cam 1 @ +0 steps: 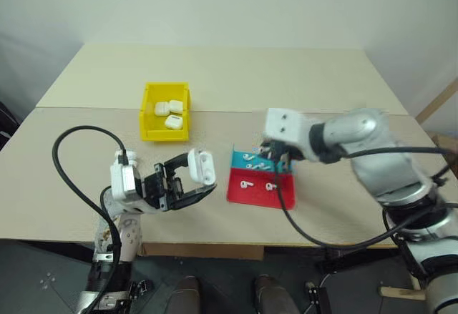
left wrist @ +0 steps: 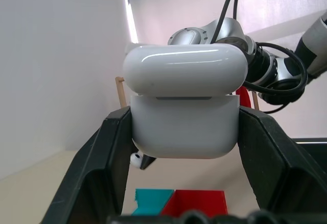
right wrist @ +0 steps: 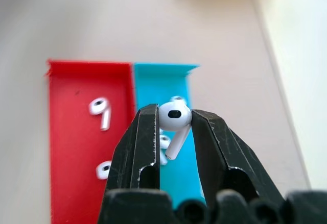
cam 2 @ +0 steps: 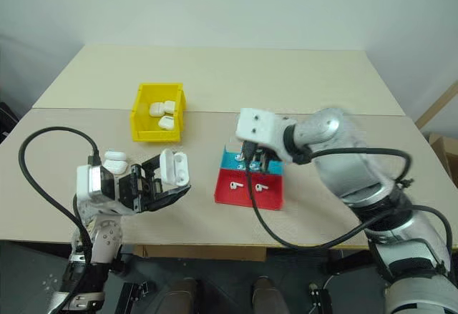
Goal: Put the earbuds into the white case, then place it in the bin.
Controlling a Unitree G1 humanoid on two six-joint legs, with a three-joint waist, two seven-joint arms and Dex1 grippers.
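- No brand, label or writing can be read on anything in view.
- On the left, the left gripper (cam 1: 187, 178) is seen clamped on the white case (cam 1: 202, 167), which is held off the table (cam 1: 300, 78) with its lid flipped up; the case's inside is hidden from every view.
- In the right eye view a second white object (cam 2: 115, 159) is glimpsed beside the left wrist; what it is cannot be made out.
- Further back, the bin (cam 1: 148, 117) is seen standing on the table, and three white cases (cam 1: 170, 112) are counted in it.
- In the middle, the red and blue tray (cam 1: 285, 198) is seen: two earbuds (cam 1: 247, 183) are counted on the red half, while those on the blue half are partly covered.
- On the right, the right gripper (right wrist: 174, 127) is closed on one earbud (right wrist: 175, 119), held above the blue half.
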